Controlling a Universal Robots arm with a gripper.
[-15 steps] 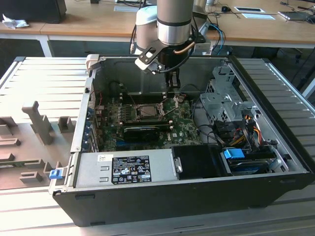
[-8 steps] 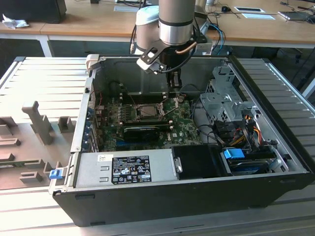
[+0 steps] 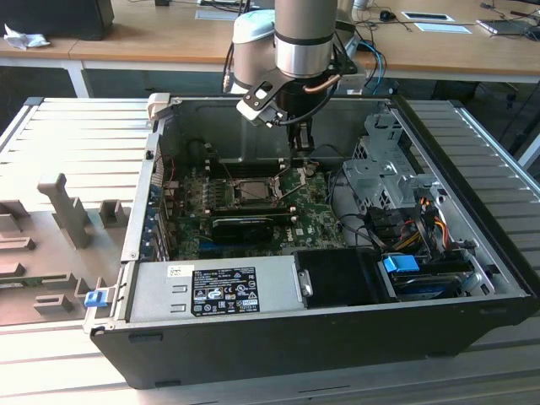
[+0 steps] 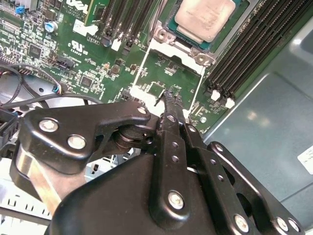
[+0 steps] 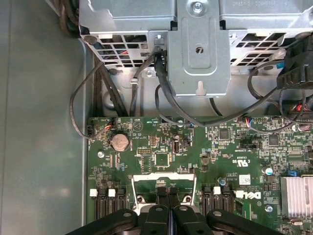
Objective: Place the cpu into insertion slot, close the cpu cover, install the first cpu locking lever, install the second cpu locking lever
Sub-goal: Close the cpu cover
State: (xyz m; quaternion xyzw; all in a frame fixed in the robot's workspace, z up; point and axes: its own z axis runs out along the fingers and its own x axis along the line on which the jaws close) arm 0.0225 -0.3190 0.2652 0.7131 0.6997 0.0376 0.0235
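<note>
Although the cpu (image 4: 203, 17) already lies in the insertion slot (image 4: 161, 34), flat with its dull metal top facing up, the cpu cover (image 5: 164, 175) stands swung open beside it, so the chip is bare. The gripper (image 4: 168, 98) hangs low inside the computer case (image 3: 337, 337) at the cover's free edge, fingers pressed together with no gap. They do not pinch the thin metal but at most touch it, and nothing is in them. The likeliest trouble, as I judge it, is a slip: the frame is thin and springy, and tips sliding off it could strike the small parts on the motherboard (image 5: 161, 142) just beside the slot. A cover let fall rather than lowered could also jar the chip and press it askew onto the contacts beneath. Being square, the cpu has no real long axis, and its edges run parallel with the memory slots (image 4: 244, 54) flanking it. The cover's hinged edge sits against the slot and its free edge points away, toward the gripper, with green board showing through its window; how steeply it is raised I cannot tell
</note>
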